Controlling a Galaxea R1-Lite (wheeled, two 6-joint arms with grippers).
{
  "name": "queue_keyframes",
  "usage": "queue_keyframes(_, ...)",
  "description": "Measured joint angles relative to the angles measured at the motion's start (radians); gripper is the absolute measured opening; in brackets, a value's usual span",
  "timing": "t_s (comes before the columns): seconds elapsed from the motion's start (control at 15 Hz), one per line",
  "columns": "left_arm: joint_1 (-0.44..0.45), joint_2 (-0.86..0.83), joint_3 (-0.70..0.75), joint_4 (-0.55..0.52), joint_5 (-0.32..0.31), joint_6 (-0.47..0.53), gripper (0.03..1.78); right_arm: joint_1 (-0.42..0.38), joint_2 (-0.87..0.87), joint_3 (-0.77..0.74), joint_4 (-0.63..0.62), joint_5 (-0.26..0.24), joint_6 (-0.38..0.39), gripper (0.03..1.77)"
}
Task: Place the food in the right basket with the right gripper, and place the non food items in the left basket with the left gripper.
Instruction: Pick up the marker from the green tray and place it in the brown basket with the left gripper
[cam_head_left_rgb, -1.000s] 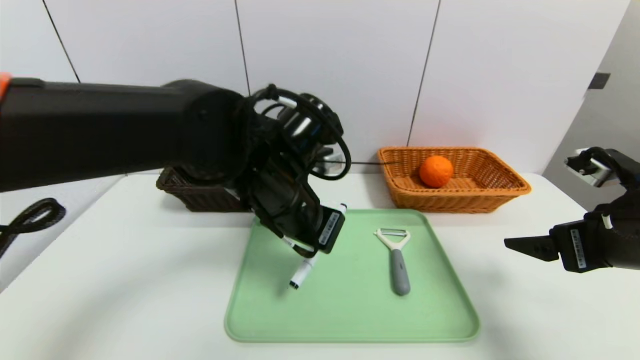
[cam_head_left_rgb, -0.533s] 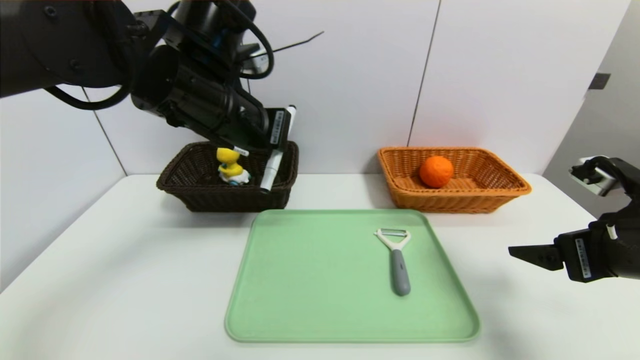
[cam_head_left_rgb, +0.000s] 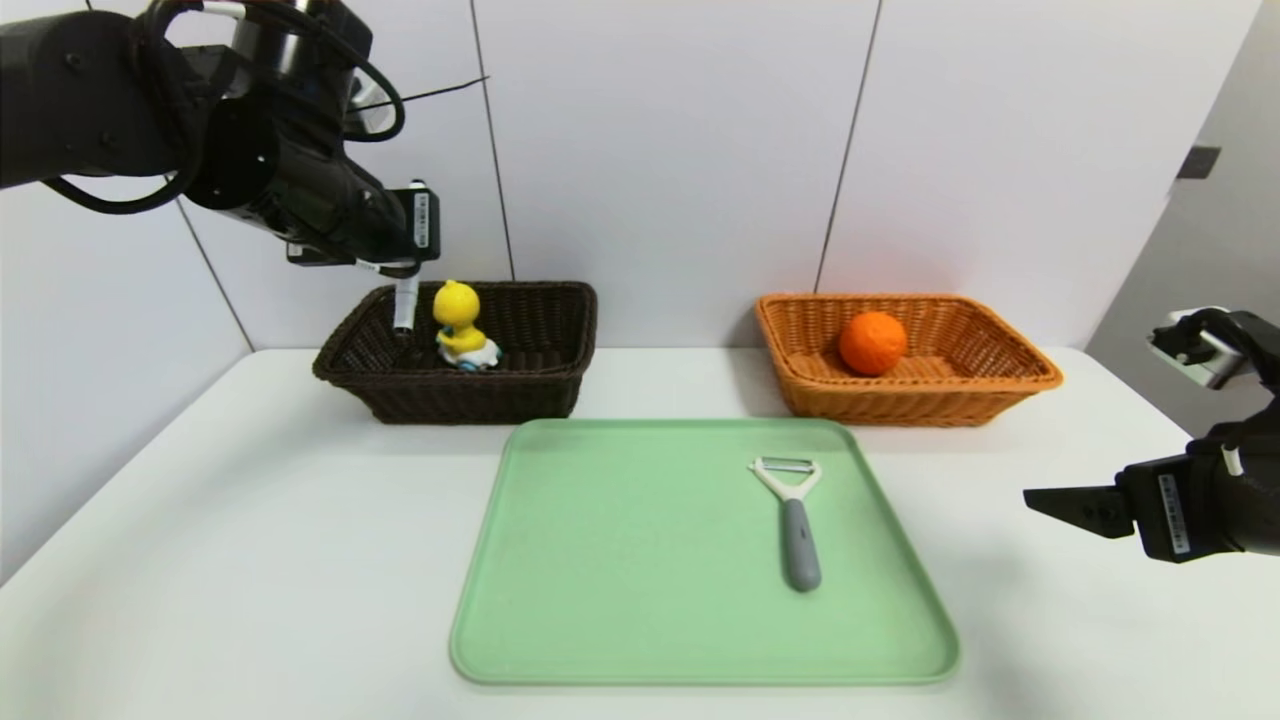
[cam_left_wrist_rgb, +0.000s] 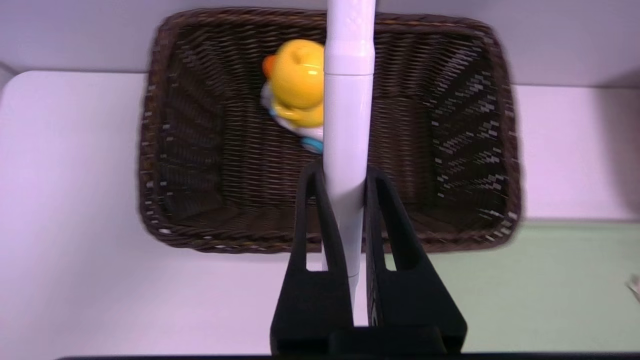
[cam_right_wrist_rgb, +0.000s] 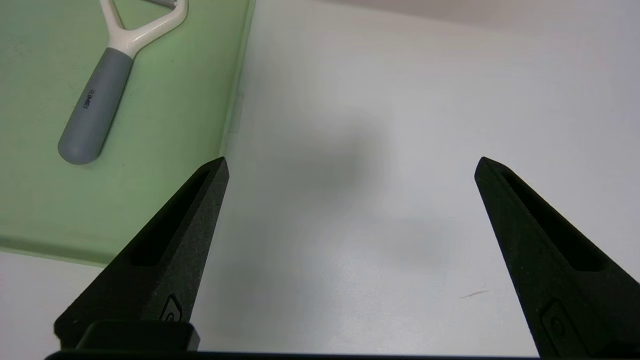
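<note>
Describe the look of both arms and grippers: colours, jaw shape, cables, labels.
Both are black. The left gripper has slim tapered jaws with slotted sides, a white barcode label and looped black cables at the wrist. The right gripper has pointed wedge jaws with recessed slots, a white barcode label and a white-grey module on its wrist.

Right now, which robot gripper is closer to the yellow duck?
Left. The left gripper hovers just above the dark basket where the duck sits, holding a white marker. The right gripper waits far off on the table's other side, open.
</note>
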Motion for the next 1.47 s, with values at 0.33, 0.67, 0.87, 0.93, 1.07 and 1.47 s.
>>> queue_keyframes(0.33,0.064,0.080,-0.023,-0.011,0.030,-0.184,0.14,-0.003,-0.029,0.021,0.008,-0.004,0.001,1.70)
queue_keyframes(0.67,0.067,0.155,-0.032,-0.029,0.030,-0.365,0.14,-0.003,-0.042,0.041,0.004,-0.014,0.000,1.70)
queue_keyframes(0.87,0.067,0.193,-0.032,-0.078,0.033,-0.413,0.14,-0.003,-0.042,0.042,0.003,-0.014,-0.001,1.70)
queue_keyframes(0.93,0.067,0.203,-0.032,-0.088,0.035,-0.413,0.14,-0.003,-0.042,0.042,0.003,-0.013,-0.001,1.70)
queue_keyframes(1.07,0.067,0.221,-0.032,-0.089,0.035,-0.415,0.14,-0.003,-0.042,0.042,0.004,-0.013,-0.001,1.70)
queue_keyframes(1.47,0.076,0.253,-0.031,-0.070,0.057,-0.415,0.14,-0.003,-0.042,0.050,0.004,-0.012,-0.001,1.70)
